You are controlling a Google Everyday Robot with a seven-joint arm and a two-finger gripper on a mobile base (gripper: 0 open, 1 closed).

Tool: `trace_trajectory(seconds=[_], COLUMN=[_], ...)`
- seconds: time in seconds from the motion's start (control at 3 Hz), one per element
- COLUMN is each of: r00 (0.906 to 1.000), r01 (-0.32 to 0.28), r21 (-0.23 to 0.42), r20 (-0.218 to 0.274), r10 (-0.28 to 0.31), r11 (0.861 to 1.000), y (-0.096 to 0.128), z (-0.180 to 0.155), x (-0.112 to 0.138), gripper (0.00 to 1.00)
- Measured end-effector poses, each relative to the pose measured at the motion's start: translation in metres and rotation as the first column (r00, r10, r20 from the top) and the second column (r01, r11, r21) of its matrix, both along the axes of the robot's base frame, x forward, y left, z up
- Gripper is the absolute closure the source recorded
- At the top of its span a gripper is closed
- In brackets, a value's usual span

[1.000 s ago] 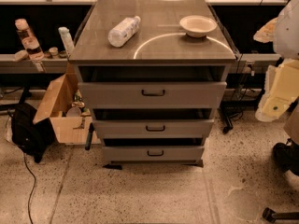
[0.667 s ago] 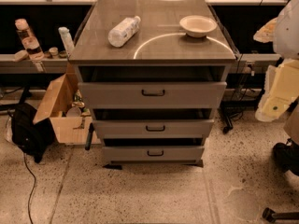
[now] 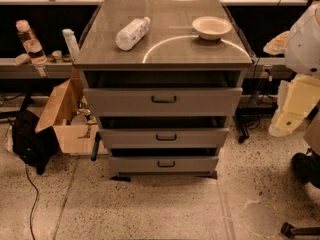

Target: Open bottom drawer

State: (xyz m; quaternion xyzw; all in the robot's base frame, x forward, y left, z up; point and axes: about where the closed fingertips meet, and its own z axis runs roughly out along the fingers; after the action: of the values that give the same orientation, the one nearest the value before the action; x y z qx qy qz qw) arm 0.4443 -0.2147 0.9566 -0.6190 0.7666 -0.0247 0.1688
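Observation:
The grey cabinet [image 3: 162, 54] stands in the middle with three drawers. The bottom drawer [image 3: 135, 165] is the lowest and has the smallest front, with a small black bar handle [image 3: 166, 164] at its centre. A dark gap shows above its front; its inside is hidden. The middle drawer [image 3: 130, 138] and the top drawer [image 3: 125, 102] sit above it, each with a dark gap above. My arm's white and cream segments [image 3: 297, 101] hang at the right edge. My gripper [image 3: 306, 167] is the pale cream end of the arm, well right of the cabinet, away from the handle.
A plastic bottle [image 3: 132, 33] lies on the cabinet top beside a white bowl [image 3: 212, 27]. An open cardboard box [image 3: 65, 116] and a black bag [image 3: 31, 141] sit on the floor at left. A chair base [image 3: 299, 229] shows at bottom right. Shelves run behind.

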Motion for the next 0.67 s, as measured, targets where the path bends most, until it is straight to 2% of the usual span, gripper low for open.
trace_trajectory(seconds=[0.67], r00=[0.9984], r01=[-0.012], r21=[0.004], r20=[-0.055], r10=[0.012], r11=[1.0], y=[0.0], z=[-0.053], x=[0.014], gripper=[0.0])
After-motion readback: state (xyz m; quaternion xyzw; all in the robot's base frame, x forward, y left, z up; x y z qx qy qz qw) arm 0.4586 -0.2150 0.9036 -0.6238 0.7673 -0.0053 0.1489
